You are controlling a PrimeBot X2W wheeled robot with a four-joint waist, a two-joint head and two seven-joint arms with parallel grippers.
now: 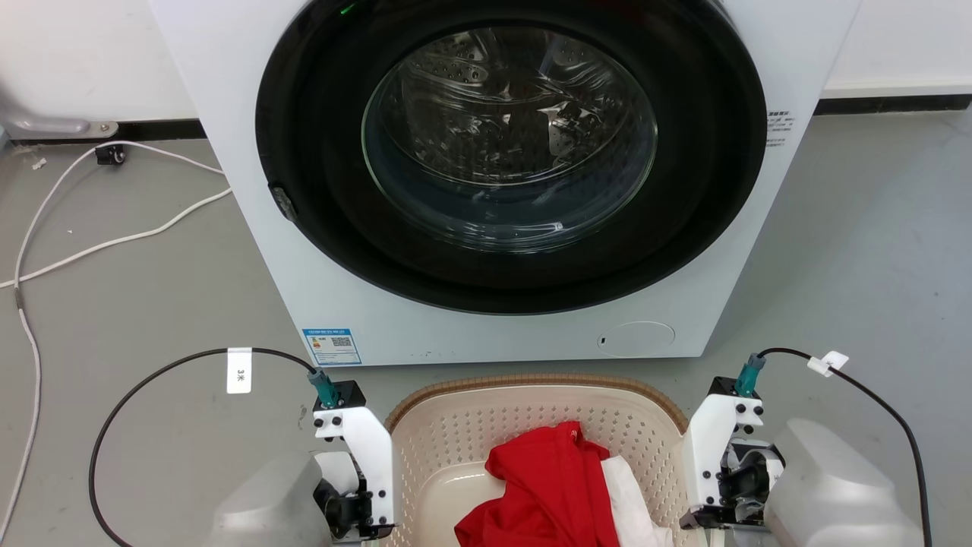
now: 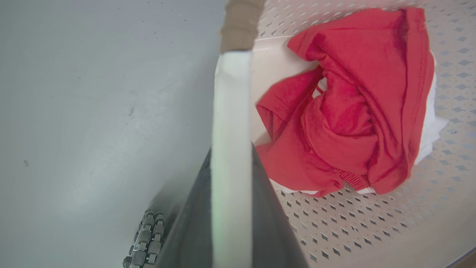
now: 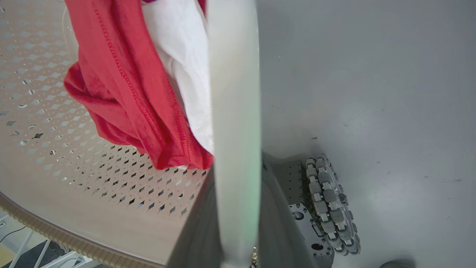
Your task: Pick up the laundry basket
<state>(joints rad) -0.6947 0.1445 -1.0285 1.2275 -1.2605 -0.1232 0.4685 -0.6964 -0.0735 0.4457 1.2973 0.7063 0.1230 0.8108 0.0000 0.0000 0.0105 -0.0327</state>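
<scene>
Cream plastic, head view: the laundry basket (image 1: 531,425) sits at the bottom middle, just in front of the white washer (image 1: 304,251) (whether it touches the grey floor (image 1: 137,304) cannot be told).
Washer door, head view: the round glass door (image 1: 509,137) looks closed, with the steel drum visible behind it.
Laundry, head view: a crumpled red garment (image 1: 547,486) lies inside the basket, partly over a white cloth (image 1: 630,509).
Arms, head view: the left gripper (image 1: 357,494) is at the basket's left wall and the right gripper (image 1: 721,486) at its right wall. Both point downward, and their fingertips are hidden here.
Cables, head view: a black cable (image 1: 152,380) loops from the left wrist, and a white cord (image 1: 45,220) trails over the floor.
Left wrist view: the basket's left handle (image 2: 230,111), a white strip, runs up the middle to the brown rim (image 2: 240,22). The two dark fingers (image 2: 267,223) are drawn in narrow, pressing it from both sides.
Right wrist view: the right handle (image 3: 234,93) runs up the middle, and this gripper's fingers (image 3: 193,238) clamp it from both sides in the same way. A roller wheel (image 3: 331,208) stands on the floor beside it.
</scene>
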